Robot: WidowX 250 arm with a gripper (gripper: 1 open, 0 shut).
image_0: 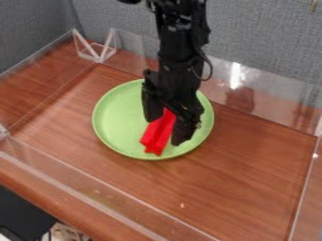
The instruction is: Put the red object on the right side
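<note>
While the black gripper (170, 120) hangs pointing straight down over the lime-green plate (116, 123), its jaws are spread wide, one finger on each side of the red object's (157, 136) upper end, and they aren't clamped on it as far as can be seen. That red bar lies on the plate, long axis running from upper right under the gripper down to lower left. The wooden tabletop (258, 165) sits under the plate.

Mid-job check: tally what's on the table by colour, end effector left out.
Red: 1, the red object
Lime green: 1, the round plate
Clear: 1, a small stand at the back left corner
Total: 3
</note>
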